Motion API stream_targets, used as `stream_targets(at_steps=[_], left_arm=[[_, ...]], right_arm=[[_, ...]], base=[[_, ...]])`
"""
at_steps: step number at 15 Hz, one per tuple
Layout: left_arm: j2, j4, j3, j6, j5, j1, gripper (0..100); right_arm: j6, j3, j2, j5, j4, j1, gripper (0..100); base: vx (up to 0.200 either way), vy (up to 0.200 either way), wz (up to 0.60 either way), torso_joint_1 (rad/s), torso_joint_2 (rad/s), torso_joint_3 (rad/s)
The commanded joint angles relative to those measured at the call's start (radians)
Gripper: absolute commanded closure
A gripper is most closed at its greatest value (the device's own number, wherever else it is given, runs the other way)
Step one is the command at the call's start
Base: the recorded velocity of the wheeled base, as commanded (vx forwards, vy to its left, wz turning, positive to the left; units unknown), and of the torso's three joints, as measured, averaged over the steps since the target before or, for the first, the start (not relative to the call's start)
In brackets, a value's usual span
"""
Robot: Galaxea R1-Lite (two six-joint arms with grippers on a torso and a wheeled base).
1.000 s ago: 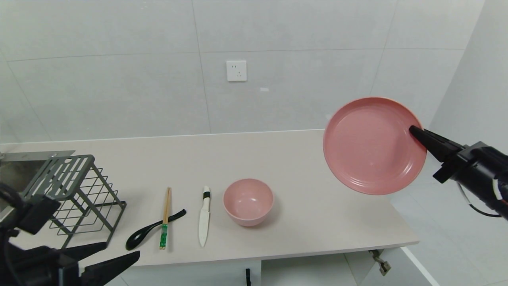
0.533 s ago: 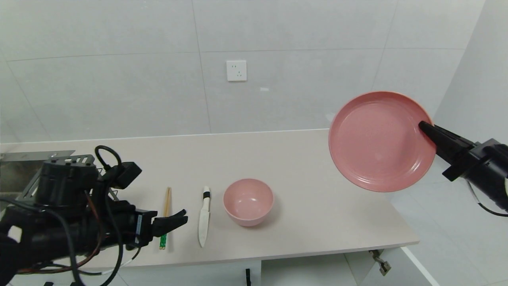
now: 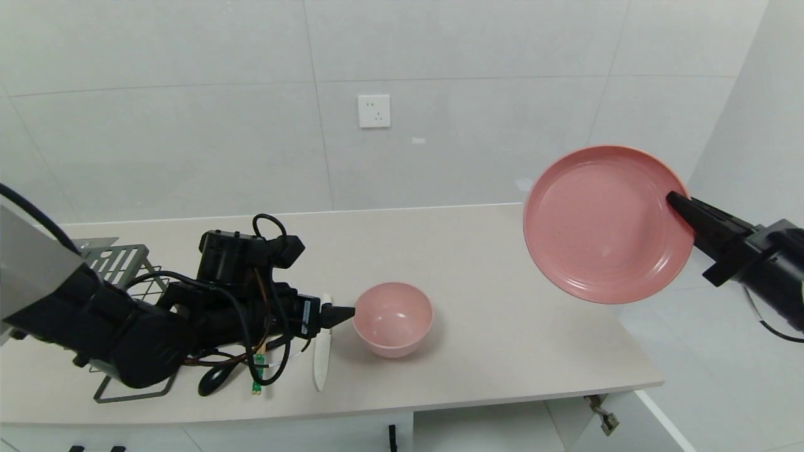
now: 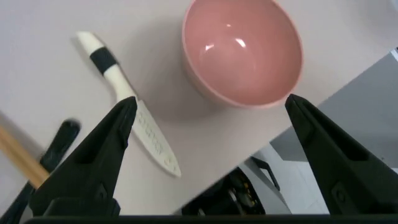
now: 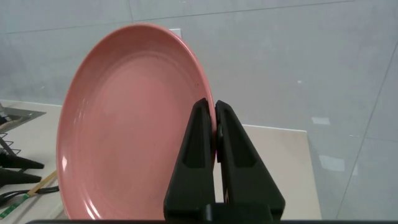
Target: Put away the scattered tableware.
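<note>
The right pincer is clamped on the rim of the pink plate, one finger on each face. That edge grip suits a thin, flat dish: the plate hangs tilted, nearly on edge, its hollow side turned toward the head camera, and it is carried in the air beyond the right end of the tabletop. Held this way it looks ready to slide upright into a slot.

The left pincer is spread wide and sits low over the tabletop, with the pink bowl just ahead of its tips, upright and resting on the surface. The wide spread seems meant to straddle the bowl's wall or whole body; from the head view the tips are at the near rim, though whether they touch it I cannot tell.

Just beside this pincer lies the white knife, flat on the tabletop, and behind it, under the arm, the chopsticks and black spoon. The wire rack stands farther back behind the arm, likely the destination.
</note>
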State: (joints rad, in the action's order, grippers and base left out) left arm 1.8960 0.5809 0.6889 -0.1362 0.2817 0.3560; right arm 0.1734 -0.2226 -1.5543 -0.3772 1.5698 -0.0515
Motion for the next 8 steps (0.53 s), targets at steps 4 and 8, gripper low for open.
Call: stream_targets(at_steps=[4, 8], left_arm=[[0.16, 0.033, 0.107, 0.006, 0.001, 0.011, 0], [0.275, 0.059, 0.228, 0.001, -0.072, 0.021, 0]], right_arm=[[-0.003, 0.002, -0.004, 0.0, 0.001, -0.001, 100], [-0.015, 0.002, -0.009, 0.0, 0.001, -0.001, 100]], base=[[0.0, 0.0, 0.0, 0.0, 0.0, 0.0], [0.0, 0.0, 0.0, 0.0, 0.0, 0.0]])
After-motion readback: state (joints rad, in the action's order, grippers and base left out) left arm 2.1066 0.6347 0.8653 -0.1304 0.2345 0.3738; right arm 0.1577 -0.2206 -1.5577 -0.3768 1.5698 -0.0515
